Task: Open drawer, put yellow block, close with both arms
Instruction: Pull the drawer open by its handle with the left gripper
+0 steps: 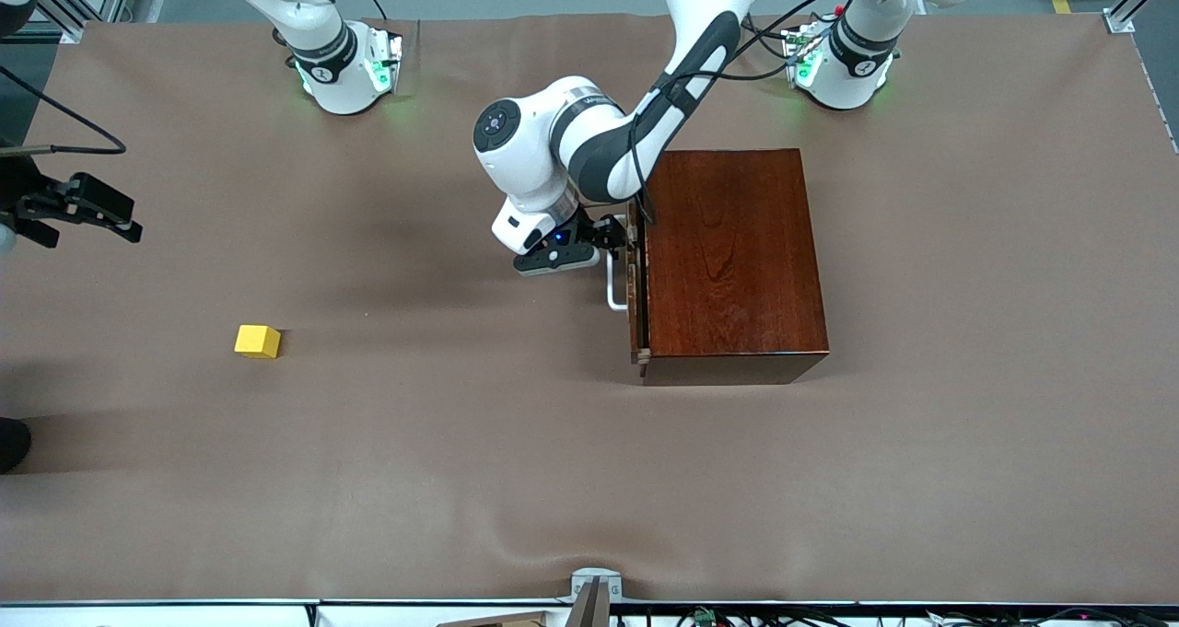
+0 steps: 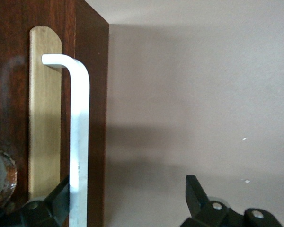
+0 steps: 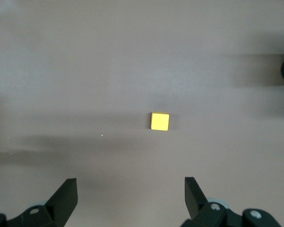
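The left arm (image 1: pixel 645 121) reaches down from its base at the top of the worktop, elbow bent, wrist turned sideways. The left gripper (image 1: pixel 615 234) sits low, its jaws spread wide apart. The right arm (image 1: pixel 304 19) rises from its base and leaves the view. The right gripper (image 1: pixel 87 208) hangs in the air over the right arm's end of the worktop, jaws wide apart.

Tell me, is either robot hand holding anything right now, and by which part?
Nothing is gripped yet. The left gripper has its open fingers either side of the drawer's white handle. The right gripper hangs open above the yellow block.
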Available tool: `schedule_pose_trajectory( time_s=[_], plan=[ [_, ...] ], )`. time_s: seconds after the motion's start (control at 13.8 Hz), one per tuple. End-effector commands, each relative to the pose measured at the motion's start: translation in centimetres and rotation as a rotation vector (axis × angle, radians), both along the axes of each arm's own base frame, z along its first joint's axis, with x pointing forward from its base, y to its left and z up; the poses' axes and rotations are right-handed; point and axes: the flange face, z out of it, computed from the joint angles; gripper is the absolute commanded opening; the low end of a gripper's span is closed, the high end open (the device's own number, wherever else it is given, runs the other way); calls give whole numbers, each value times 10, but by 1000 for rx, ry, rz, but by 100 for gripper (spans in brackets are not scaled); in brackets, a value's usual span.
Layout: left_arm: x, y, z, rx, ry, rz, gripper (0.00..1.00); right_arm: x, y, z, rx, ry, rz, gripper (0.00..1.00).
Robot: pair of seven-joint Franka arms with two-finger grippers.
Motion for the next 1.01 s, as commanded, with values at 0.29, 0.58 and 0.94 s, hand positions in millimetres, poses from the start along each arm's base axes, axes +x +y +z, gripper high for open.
schedule_pose_trajectory(
  time_s=[0.29, 0.58, 0.94],
  plan=[
    [-6, -32, 8, -158, -63, 45, 100, 3, -4, -2, 0, -1, 7, 100],
    [-13, -45, 13, -223, -84, 28, 100, 3, -4, -2, 1, -1, 7, 100],
    [-12, -55, 20, -304, -120, 25, 100, 3, -4, -2, 1, 1, 7, 100]
  ],
)
